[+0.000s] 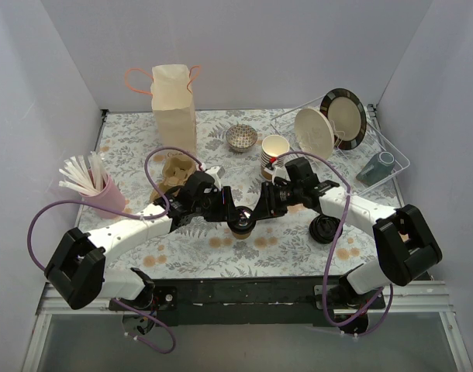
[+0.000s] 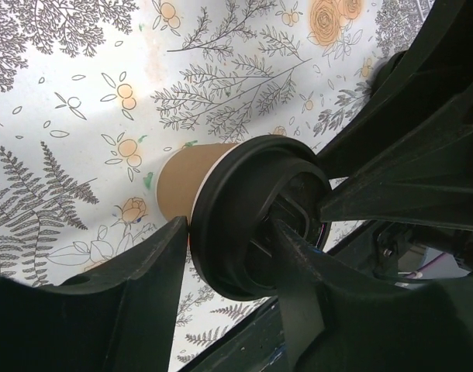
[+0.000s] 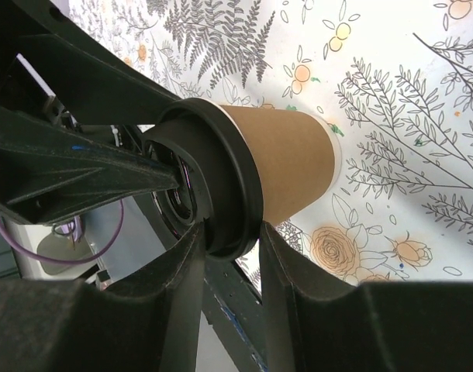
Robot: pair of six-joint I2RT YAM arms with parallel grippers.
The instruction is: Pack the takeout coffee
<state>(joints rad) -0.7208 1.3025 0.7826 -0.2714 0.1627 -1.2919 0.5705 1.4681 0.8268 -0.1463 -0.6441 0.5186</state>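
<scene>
The takeout coffee [image 1: 243,223], a brown paper cup with a black lid, is upright at the near middle of the table. My left gripper [image 1: 230,215] comes at it from the left and my right gripper [image 1: 258,211] from the right. In the left wrist view my gripper [image 2: 230,232] is part open around the lid's rim [image 2: 252,221], with the brown cup wall [image 2: 178,182] beyond. In the right wrist view my gripper [image 3: 230,232] is pinched on the lid rim [image 3: 221,178] above the cup wall [image 3: 287,163]. The paper bag [image 1: 174,105] stands open at the far left.
A loose black lid [image 1: 326,229] lies right of the coffee. A stack of lidless cups [image 1: 274,153] and a patterned bowl [image 1: 241,137] stand behind. A cardboard cup carrier [image 1: 174,170] and a pink cup of straws [image 1: 97,190] are left. A dish rack [image 1: 391,159] with plates is far right.
</scene>
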